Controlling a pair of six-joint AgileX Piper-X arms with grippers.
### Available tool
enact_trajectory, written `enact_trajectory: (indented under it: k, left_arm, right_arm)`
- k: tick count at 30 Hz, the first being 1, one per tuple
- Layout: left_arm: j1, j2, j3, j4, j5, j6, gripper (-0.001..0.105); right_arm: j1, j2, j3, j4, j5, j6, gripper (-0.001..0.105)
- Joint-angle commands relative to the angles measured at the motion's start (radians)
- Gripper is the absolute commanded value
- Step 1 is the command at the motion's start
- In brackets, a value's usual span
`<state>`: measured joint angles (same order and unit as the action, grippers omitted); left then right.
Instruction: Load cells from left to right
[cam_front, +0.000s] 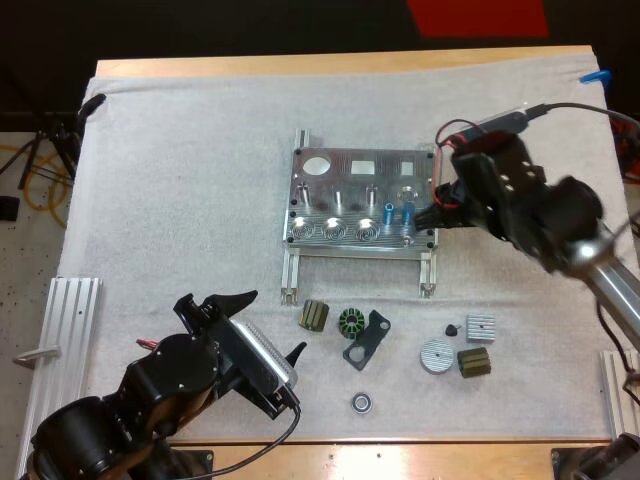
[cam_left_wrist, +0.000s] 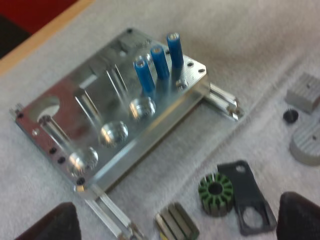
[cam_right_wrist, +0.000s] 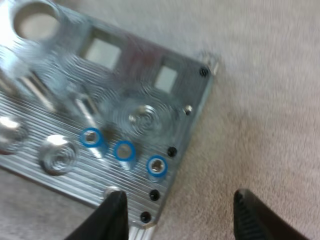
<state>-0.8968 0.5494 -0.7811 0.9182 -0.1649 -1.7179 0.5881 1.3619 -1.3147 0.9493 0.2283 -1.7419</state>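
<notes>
Item: three blue cells (cam_right_wrist: 124, 150), long axes upright, at the fixture's (cam_front: 330, 190) right end. Your right gripper (cam_front: 428, 214), fingers apart and empty, hangs just beside them, the nearer arm. Your left gripper (cam_front: 268, 325), likewise apart, sits well away.

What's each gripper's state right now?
Left gripper: open, holding nothing.
Right gripper: open, holding nothing, by the fixture corner.

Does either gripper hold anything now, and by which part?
Nothing is held. The left gripper and the right gripper are both open and empty; the three blue cylinders stand in the fixture.
</notes>
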Motion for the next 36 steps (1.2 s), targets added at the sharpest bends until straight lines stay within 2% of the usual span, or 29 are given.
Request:
enact_trajectory:
  k: [1, 6, 8, 11, 14, 15, 20, 23, 28, 32, 36]
  left_arm:
    - [0.021, 0.001, -0.004, -0.037, -0.019, -0.005, 0.078]
    - [0.178, 0.024, -0.004, -0.108, -0.003, 0.049, 0.078]
    - [0.280, 0.042, -0.004, -0.144, 0.064, 0.094, 0.078]
    - [0.427, 0.060, -0.004, -0.185, 0.183, 0.100, 0.078]
    - [0.572, 0.061, -0.004, -0.191, 0.241, 0.131, 0.078]
    - [0.589, 0.061, -0.004, -0.188, 0.245, 0.137, 0.078]
    - [0.792, 0.051, -0.045, -0.143, 0.257, 0.156, 0.078]
    - [0.848, 0.051, -0.096, -0.124, 0.259, 0.159, 0.078]
    - [0.845, 0.039, -0.158, -0.096, 0.259, 0.168, 0.078]
    - [0.845, -0.041, -0.167, -0.031, 0.268, 0.168, 0.078]
    - [0.845, -0.151, -0.167, 0.049, 0.268, 0.168, 0.078]
  right_arm:
    - [0.010, -0.047, 0.000, 0.014, 0.002, -0.008, 0.047]
    - [0.006, -0.123, 0.000, 0.008, 0.008, -0.021, 0.047]
    - [-0.014, -0.143, 0.000, -0.007, 0.023, -0.042, 0.047]
    - [-0.071, -0.149, 0.000, -0.011, 0.017, -0.042, 0.047]
    - [-0.142, -0.154, 0.000, -0.011, -0.016, -0.042, 0.047]
    - [-0.156, -0.155, 0.000, -0.011, -0.022, -0.042, 0.047]
    - [-0.277, -0.211, 0.012, -0.027, -0.024, -0.065, 0.047]
    - [-0.352, -0.285, 0.063, -0.075, -0.024, -0.085, 0.047]
    - [-0.451, -0.446, 0.154, -0.069, -0.031, -0.107, 0.047]
    - [-0.480, -0.591, 0.207, -0.030, -0.031, -0.149, 0.047]
    - [-0.480, -0.712, 0.244, 0.008, -0.031, -0.139, 0.047]
